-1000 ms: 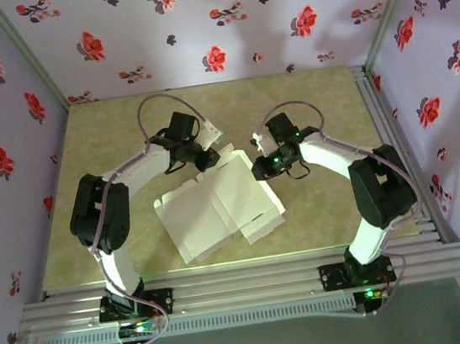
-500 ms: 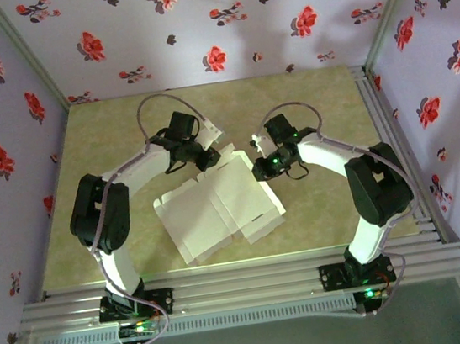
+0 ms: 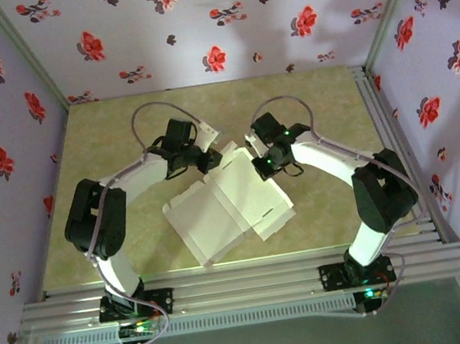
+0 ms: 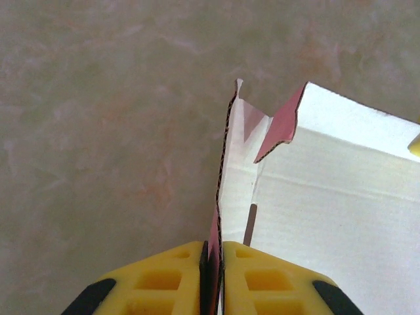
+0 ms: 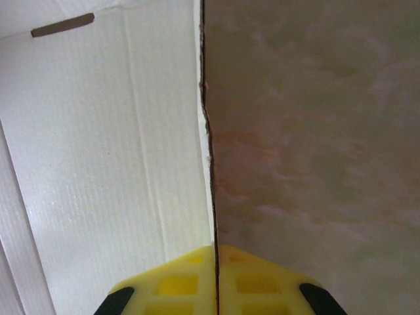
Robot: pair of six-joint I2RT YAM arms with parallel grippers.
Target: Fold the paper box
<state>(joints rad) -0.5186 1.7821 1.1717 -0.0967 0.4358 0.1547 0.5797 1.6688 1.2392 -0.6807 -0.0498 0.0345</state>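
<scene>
My left gripper (image 4: 212, 254) pinched an upright flap at the far left of the paper box (image 3: 222, 211), while my right gripper (image 5: 215, 257) clamped its far right edge.

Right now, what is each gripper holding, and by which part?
Both hold the paper box: left gripper pinches an upturned edge flap, right gripper pinches a panel's edge.

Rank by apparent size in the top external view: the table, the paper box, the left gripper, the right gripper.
1. table
2. paper box
3. left gripper and right gripper: they look alike, so I do not rank them.
</scene>
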